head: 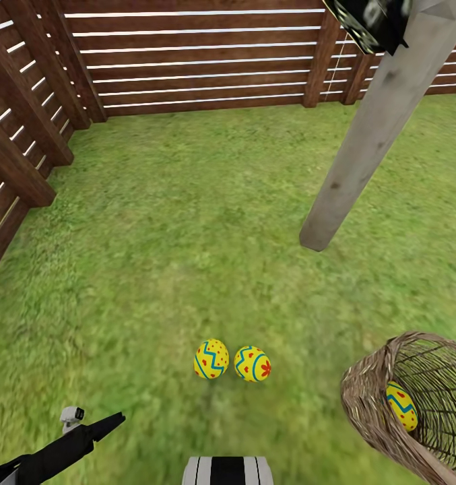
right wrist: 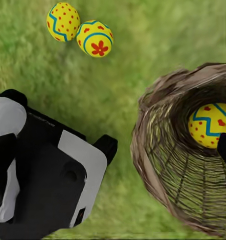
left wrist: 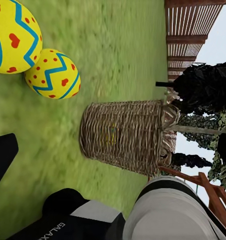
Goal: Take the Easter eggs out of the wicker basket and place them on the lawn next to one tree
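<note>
Yellow zigzag-painted eggs (head: 211, 359) (head: 252, 364) touching on green lawn (head: 153, 256); third (head: 401, 405) inside tipped tan wicker basket (head: 369, 404); both hands empty.

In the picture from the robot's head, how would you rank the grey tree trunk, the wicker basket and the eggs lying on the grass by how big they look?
Largest to smallest, as they look:
1. Pale grey tree trunk.
2. Tan wicker basket, cut off by the picture's edge.
3. The two yellow painted eggs on the green lawn: left egg and right egg look alike, so I won't rank them.
</note>
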Available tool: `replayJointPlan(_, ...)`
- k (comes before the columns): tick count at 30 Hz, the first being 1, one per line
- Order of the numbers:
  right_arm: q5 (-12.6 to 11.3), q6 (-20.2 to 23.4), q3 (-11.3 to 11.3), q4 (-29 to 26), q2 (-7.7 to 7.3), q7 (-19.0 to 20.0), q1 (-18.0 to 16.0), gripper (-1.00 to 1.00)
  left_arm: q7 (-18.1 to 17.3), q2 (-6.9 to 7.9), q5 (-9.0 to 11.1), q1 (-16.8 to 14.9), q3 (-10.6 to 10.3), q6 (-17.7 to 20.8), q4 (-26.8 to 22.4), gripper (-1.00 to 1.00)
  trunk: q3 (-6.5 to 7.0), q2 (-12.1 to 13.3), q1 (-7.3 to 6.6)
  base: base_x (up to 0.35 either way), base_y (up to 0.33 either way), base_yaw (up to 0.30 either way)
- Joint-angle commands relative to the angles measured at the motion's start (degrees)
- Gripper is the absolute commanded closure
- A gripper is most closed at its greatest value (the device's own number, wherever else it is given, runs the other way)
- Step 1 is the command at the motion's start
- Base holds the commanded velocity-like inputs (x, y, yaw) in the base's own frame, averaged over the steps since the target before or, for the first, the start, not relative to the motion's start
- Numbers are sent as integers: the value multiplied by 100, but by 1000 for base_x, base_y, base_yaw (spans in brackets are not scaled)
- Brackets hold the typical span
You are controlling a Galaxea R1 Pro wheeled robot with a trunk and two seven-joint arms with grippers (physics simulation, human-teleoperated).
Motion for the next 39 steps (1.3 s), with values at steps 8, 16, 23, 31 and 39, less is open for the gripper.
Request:
replayJointPlan(8,4,9,821,-6,-226,114,-59,-100,-19,1,38,-4,-51,61,-2,-100,-3,-1,0,0,0,0)
replayJointPlan(16,18,-2,1557,-6,-186,71,-58,-100,-19,1,37,-4,-53,61,-2,-100,-3,-1,0,0,0,0)
replayJointPlan(23,15,-331,2045,-4,-18,-244,-57,-100,-19,1,36,-4,-57,61,-2,-100,-3,-1,0,0,0,0)
replayJointPlan(31,-25,-519,2333,53,461,-1011,-58,-100,-19,-32,37,-4,-52,61,-2,-100,-3,-1,0,0,0,0)
replayJointPlan(39,-62,-592,2458,99,716,-1418,-59,-100,-19,-49,43,-4,-49,61,-2,-100,-3,-1,0,0,0,0)
